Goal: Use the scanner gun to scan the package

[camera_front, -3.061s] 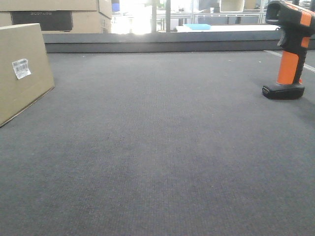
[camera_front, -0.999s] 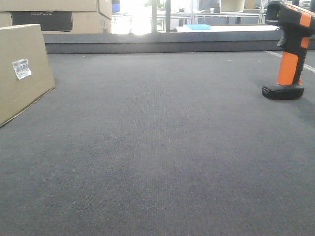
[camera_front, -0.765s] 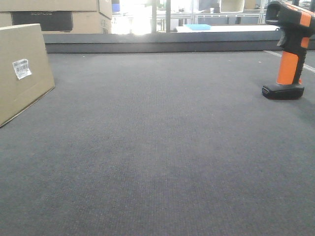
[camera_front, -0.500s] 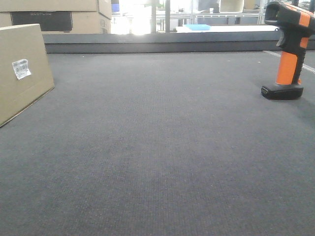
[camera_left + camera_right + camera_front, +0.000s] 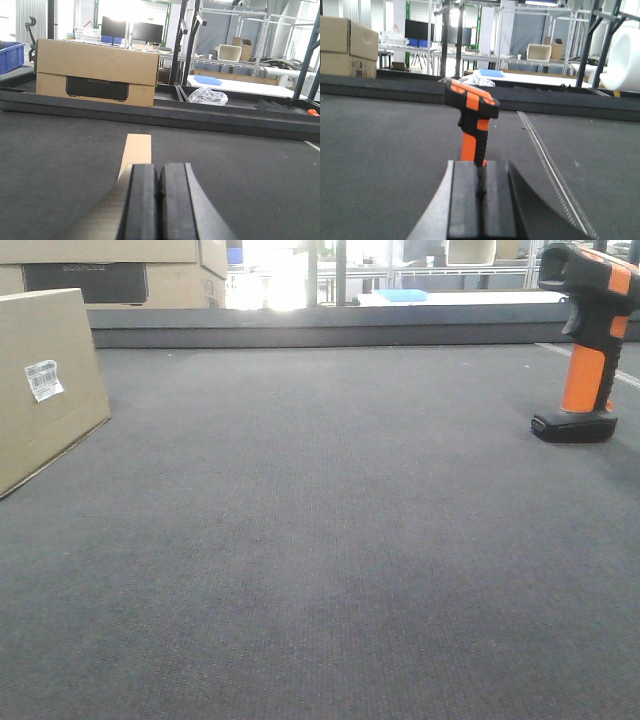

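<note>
A wide dark grey desk (image 5: pixel 330 540) fills the front view. Stacked cardboard cartons (image 5: pixel 95 72) sit at the upper left of the left wrist view. The tan package (image 5: pixel 45 380) stands at the left edge of the front view, its white barcode label (image 5: pixel 42 379) facing right. The orange and black scanner gun (image 5: pixel 590 340) stands upright at the far right. The left gripper (image 5: pixel 158 200) is clenched, pointing at the package's narrow edge. The right gripper (image 5: pixel 480 200) is clenched too, in front of the scanner gun. With its jaws closed, an advance would likely topple the scanner gun.

Tan package (image 5: pixel 45 390) far left, label visible; orange-black scanner gun (image 5: pixel 590 345) upright, far right.
</note>
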{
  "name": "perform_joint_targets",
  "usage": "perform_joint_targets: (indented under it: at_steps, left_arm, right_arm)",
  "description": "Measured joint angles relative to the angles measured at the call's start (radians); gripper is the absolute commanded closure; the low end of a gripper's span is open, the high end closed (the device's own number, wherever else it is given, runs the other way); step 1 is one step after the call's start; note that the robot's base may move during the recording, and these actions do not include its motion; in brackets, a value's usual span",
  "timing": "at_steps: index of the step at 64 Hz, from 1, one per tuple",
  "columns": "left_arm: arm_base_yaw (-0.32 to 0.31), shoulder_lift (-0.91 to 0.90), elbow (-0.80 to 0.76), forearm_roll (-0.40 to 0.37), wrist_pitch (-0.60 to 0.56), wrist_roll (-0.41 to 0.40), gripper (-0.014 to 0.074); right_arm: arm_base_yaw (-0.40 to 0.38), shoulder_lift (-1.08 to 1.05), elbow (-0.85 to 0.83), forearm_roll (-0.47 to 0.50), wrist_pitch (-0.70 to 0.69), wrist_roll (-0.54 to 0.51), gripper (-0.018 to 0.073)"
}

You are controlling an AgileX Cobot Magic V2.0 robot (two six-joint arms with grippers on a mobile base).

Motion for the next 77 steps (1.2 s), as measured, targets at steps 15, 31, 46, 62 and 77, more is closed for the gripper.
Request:
perform_joint_targets:
  at_steps: [15,31,46,62,77]
  left_arm:
    - [0.000,0.000,0.000,0.000,0.000,0.000,0.0707]
    - [0.000,0.000,0.000,0.000,0.000,0.000,0.0707]
    - [0.000,0.000,0.000,0.000,0.000,0.000,0.0707]
    - [0.000,0.000,0.000,0.000,0.000,0.000,0.0707]
    - [0.000,-0.002,0.019,0.109,-0.002,0.018,0.0707]
  right_arm:
    - [0.000,-0.003,0.016,0.012,-0.028,0.000,0.0727]
    - [0.000,-0.003,0.016,0.081,-0.028,-0.002,0.0727]
    - [0.000,-0.003,0.016,0.089,-0.028,-0.002,0.0727]
    - [0.000,-0.003,0.016,0.089,-0.028,-0.002,0.0727]
    - [0.000,-0.003,0.016,0.089,-0.028,-0.002,0.0727]
